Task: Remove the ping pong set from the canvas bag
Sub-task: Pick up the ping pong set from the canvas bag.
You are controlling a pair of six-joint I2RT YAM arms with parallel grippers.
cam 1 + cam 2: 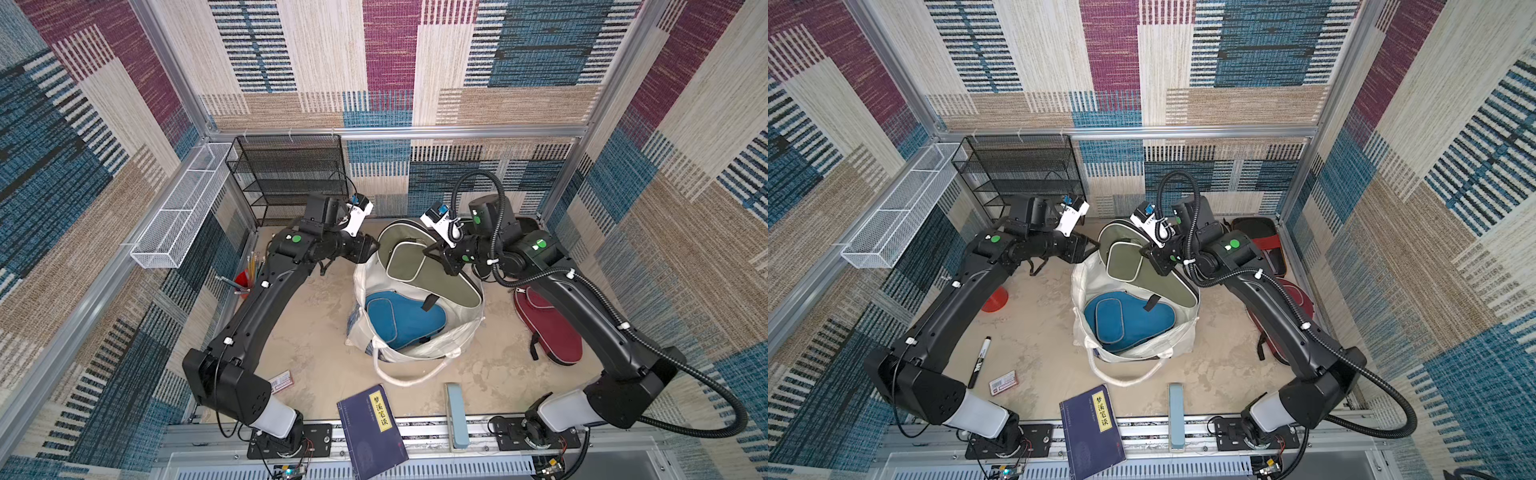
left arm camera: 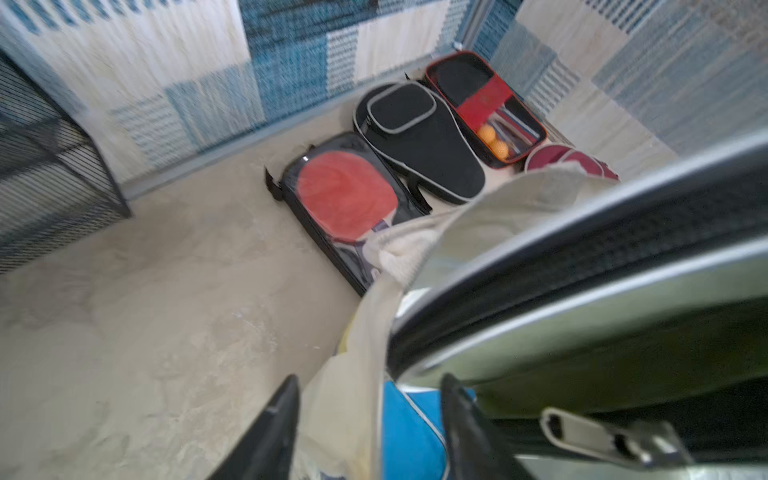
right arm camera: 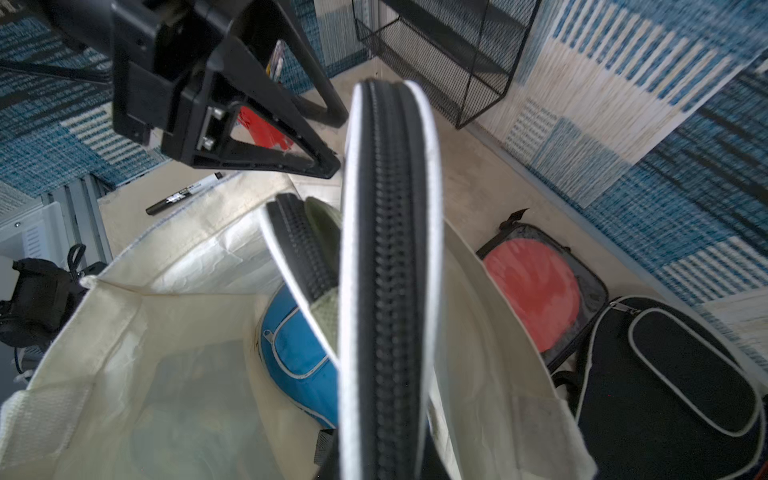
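here we see the canvas bag (image 1: 360, 286) standing open in the middle of the table (image 1: 316, 332), with the dark blue book (image 1: 372, 432) lying near its front. the olive case (image 1: 434, 286) leans half out over the bag's far rim, and the right gripper (image 1: 435, 261) is clenched on its zippered edge (image 3: 386, 249), which in the right wrist view runs straight up from the camera. the left gripper (image 1: 371, 250) sits at the rim on the other side, released: its fingers (image 2: 282, 419) stand spread, and the cream fabric passes loose between them. the blue case (image 1: 399, 320) lies inside the bag, below the olive one. out on the table we count four pieces. the maroon case (image 1: 552, 328) lies partly under the right arm (image 1: 582, 311). along the back wall lie the clear case (image 2: 345, 195) with its red paddle, the black case (image 2: 419, 141) and the black-red rectangular case (image 2: 482, 99) showing orange balls (image 2: 494, 143).
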